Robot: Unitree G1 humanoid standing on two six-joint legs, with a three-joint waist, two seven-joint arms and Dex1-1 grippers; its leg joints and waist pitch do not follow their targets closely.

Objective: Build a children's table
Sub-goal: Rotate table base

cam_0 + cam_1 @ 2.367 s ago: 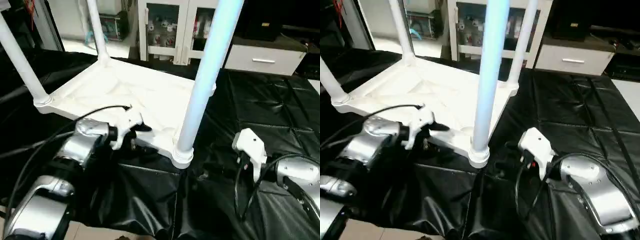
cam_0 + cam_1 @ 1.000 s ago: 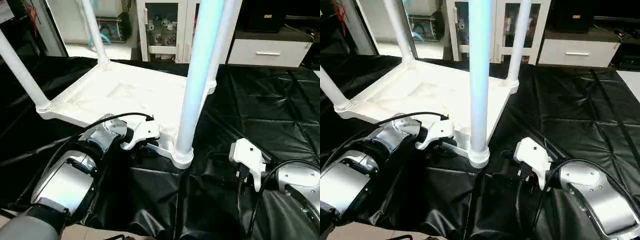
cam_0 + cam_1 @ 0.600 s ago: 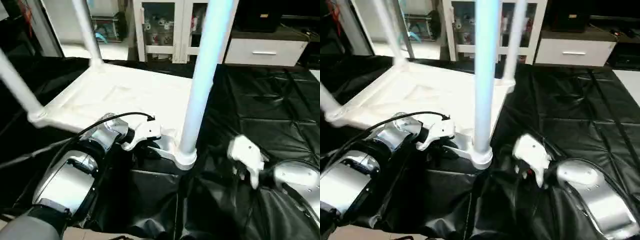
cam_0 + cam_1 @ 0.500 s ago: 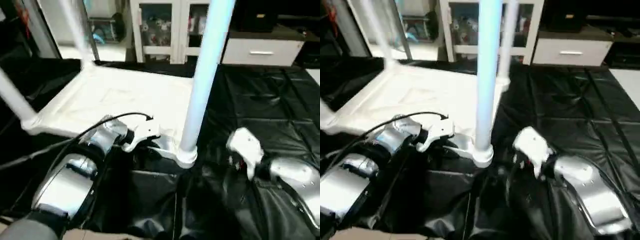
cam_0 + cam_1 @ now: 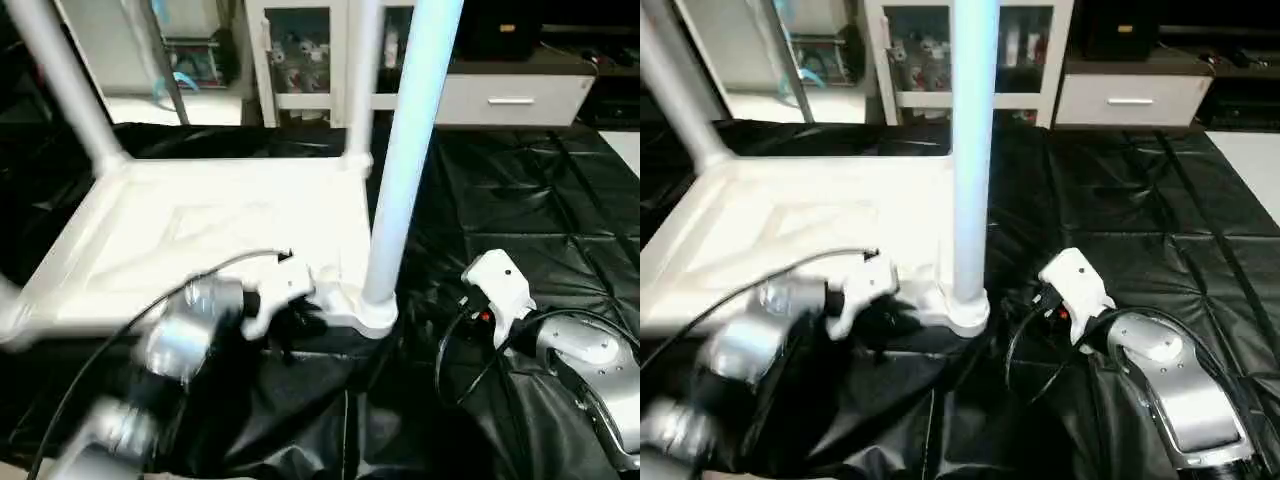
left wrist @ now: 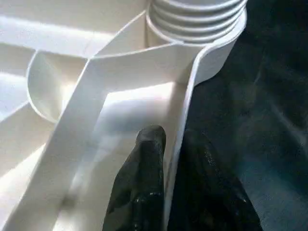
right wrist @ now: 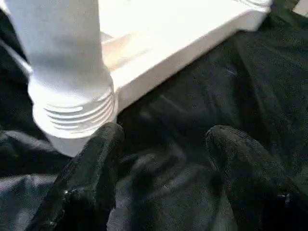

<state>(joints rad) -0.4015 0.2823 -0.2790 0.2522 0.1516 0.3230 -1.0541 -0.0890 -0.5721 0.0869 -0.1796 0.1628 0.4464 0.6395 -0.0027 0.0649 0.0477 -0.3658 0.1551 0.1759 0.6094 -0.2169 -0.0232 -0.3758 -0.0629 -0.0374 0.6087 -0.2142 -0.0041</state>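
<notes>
Clamping the near rim of the upturned tabletop on the black sheet: left hand, fingers either side. Waiting apart beside the near corner leg: right hand.

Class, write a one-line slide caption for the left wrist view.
Left gripper pinching the upturned tabletop's edge wall beside a threaded corner socket.

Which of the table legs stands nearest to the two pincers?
The front leg, screwed into the corner socket between the left pincer and the right pincer. The other legs stand at corners farther back or to the side.
</notes>
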